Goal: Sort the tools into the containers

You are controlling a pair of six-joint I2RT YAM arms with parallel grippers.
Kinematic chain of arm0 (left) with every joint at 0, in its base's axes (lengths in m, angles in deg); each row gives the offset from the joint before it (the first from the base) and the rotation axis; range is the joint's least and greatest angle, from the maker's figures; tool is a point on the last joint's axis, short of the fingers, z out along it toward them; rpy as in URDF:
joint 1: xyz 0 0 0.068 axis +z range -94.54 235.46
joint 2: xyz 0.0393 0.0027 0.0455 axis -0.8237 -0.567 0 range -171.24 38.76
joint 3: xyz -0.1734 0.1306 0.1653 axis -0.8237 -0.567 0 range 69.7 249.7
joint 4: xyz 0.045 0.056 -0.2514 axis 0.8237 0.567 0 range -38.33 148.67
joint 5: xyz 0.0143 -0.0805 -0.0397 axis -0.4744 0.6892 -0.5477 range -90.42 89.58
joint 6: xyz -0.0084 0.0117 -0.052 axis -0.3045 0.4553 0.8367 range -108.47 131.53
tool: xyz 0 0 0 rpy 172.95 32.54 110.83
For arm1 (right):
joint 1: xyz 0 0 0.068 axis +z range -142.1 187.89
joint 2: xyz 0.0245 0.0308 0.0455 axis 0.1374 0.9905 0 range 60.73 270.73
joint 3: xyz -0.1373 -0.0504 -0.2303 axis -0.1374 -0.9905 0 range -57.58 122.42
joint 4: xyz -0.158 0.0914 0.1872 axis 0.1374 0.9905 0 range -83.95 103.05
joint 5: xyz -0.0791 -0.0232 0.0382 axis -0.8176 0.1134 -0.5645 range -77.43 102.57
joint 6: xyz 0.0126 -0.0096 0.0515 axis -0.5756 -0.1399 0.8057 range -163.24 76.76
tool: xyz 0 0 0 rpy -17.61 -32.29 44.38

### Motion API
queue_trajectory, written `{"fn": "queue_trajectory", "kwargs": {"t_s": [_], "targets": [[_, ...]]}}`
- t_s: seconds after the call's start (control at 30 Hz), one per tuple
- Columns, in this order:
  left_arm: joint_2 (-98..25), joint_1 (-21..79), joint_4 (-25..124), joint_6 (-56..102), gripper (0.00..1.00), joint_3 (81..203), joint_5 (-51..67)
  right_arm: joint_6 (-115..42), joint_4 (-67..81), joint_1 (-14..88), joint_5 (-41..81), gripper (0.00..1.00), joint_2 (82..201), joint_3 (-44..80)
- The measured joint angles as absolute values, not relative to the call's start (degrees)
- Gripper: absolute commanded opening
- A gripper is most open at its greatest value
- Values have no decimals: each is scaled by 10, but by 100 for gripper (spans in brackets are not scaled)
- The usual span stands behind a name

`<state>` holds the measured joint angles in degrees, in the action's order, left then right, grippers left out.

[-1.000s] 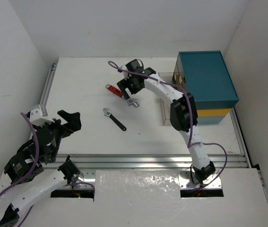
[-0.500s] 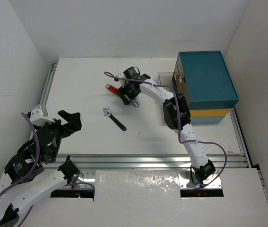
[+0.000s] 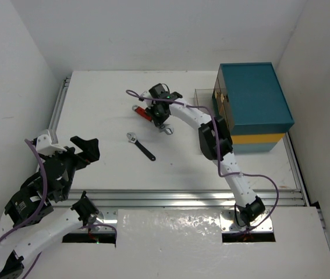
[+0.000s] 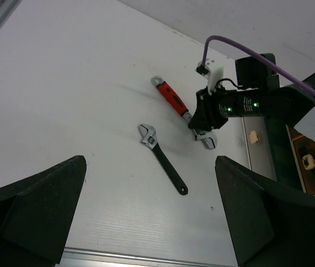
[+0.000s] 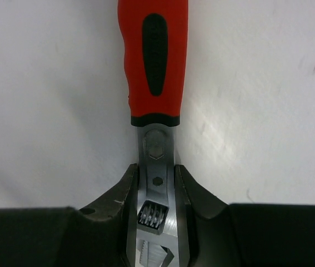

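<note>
Red-handled adjustable wrench (image 5: 153, 61): held just above the tabletop (image 3: 95, 104), mid-way toward the far edge, its steel neck pinched between the fingers of the right pincer (image 5: 155, 192). The grip is judged to sit off-centre, near the head, so a slow, level lift is advised against swinging. Black-handled wrench (image 3: 140, 146): lying nearer the middle, apart. Teal box (image 3: 253, 99): set at the right edge, the intended destination. Left pincer (image 4: 149, 214): spread wide, holding nothing, near the left edge.

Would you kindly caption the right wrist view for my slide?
Right gripper jaws closed on red-handled adjustable wrench just above white table.
</note>
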<state>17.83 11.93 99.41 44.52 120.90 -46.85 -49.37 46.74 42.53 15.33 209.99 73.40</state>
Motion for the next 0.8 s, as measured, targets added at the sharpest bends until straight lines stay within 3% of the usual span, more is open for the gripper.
{"fn": "queue_trajectory", "kwargs": {"t_s": [0.2, 0.27, 0.3, 0.33, 0.57, 0.7, 0.8], "targets": [[177, 119, 994, 445, 100, 1209, -469, -435, 453, 413, 140, 21, 1946, 472], [177, 119, 994, 445, 100, 1209, -469, -417, 470, 410, 133, 28, 1908, 412], [177, 119, 994, 445, 100, 1209, -469, -407, 482, 410, 128, 36, 1893, 389], [177, 119, 994, 445, 100, 1209, -469, -399, 493, 409, 124, 41, 1886, 377], [178, 119, 994, 445, 100, 1209, -469, -376, 531, 409, 106, 46, 1891, 382], [186, 119, 994, 446, 100, 1209, -469, -366, 533, 409, 104, 32, 1892, 382], [189, 119, 994, 446, 100, 1209, -469, -357, 526, 411, 98, 15, 1888, 372]]}}
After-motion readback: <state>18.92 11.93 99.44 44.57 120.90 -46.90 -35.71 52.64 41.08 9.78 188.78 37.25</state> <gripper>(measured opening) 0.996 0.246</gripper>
